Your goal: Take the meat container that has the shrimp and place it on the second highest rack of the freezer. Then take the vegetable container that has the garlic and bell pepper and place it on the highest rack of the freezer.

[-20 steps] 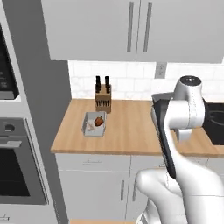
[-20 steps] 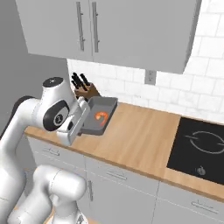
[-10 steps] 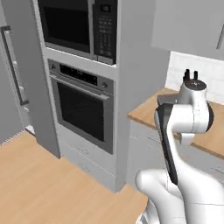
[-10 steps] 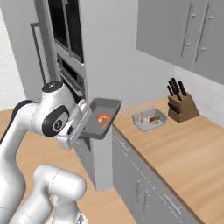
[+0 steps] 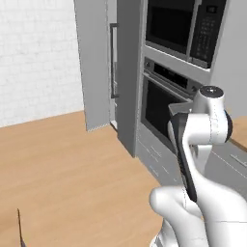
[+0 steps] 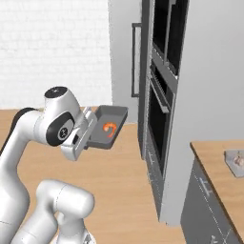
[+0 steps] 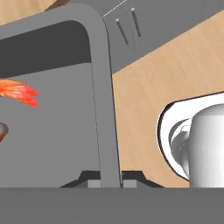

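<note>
My gripper (image 6: 92, 129) is shut on the rim of the grey meat container (image 6: 107, 126) and holds it level in the air in front of the arm. The small orange shrimp (image 6: 110, 129) lies inside it. In the hand view the container's rim (image 7: 104, 109) runs between my fingertips (image 7: 93, 182), with the shrimp (image 7: 18, 92) at the left. The tall grey freezer (image 6: 125, 52) with its black bar handle (image 6: 134, 59) stands ahead, also seen as the freezer (image 5: 94, 62) in the left base view. Its racks are hidden.
A wall oven (image 5: 166, 108) and microwave (image 5: 185, 26) column stands right of the freezer. At the right edge a wooden counter (image 6: 209, 162) carries a second grey container (image 6: 236, 159), its contents too small to tell. Open wooden floor (image 5: 67, 169) lies before the freezer.
The whole scene has shifted: the base has turned away from the counter to face the oven column and freezer. The meat container with the shrimp has stayed in my gripper.
</note>
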Robot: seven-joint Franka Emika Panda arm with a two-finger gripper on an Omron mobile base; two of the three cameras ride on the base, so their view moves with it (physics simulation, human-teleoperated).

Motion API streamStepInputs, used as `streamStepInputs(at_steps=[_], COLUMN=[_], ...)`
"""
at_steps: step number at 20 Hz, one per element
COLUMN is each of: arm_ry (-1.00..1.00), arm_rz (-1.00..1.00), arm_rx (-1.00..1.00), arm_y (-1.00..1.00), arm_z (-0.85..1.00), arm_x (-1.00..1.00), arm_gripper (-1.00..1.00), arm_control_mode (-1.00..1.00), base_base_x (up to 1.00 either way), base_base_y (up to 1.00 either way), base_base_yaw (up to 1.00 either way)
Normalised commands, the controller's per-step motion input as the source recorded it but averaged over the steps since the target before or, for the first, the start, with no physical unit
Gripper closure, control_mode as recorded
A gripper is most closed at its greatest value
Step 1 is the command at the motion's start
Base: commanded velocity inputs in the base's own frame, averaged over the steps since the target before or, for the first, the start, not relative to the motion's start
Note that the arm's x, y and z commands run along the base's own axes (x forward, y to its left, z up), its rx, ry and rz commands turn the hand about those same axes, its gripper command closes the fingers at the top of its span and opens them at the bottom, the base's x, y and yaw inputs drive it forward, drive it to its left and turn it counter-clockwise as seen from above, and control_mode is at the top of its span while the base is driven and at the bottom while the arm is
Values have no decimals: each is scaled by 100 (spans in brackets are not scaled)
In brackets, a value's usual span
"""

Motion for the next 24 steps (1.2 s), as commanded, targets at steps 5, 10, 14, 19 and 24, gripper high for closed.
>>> streamStepInputs(at_steps=[5, 10, 14, 19, 24], arm_ry=[0, 0, 0, 0, 0], arm_rz=[0, 0, 0, 0, 0], arm_rx=[0, 0, 0, 0, 0], arm_y=[0, 0, 0, 0, 0], arm_z=[0, 0, 0, 0, 0], arm_x=[0, 0, 0, 0, 0], arm_gripper=[100, 100, 100, 100, 100], arm_control_mode=[100, 100, 100, 100, 100], base_base_x=[73, 100, 100, 100, 98], base_base_y=[37, 20, 37, 41, 55], base_base_yaw=[28, 13, 17, 17, 7])
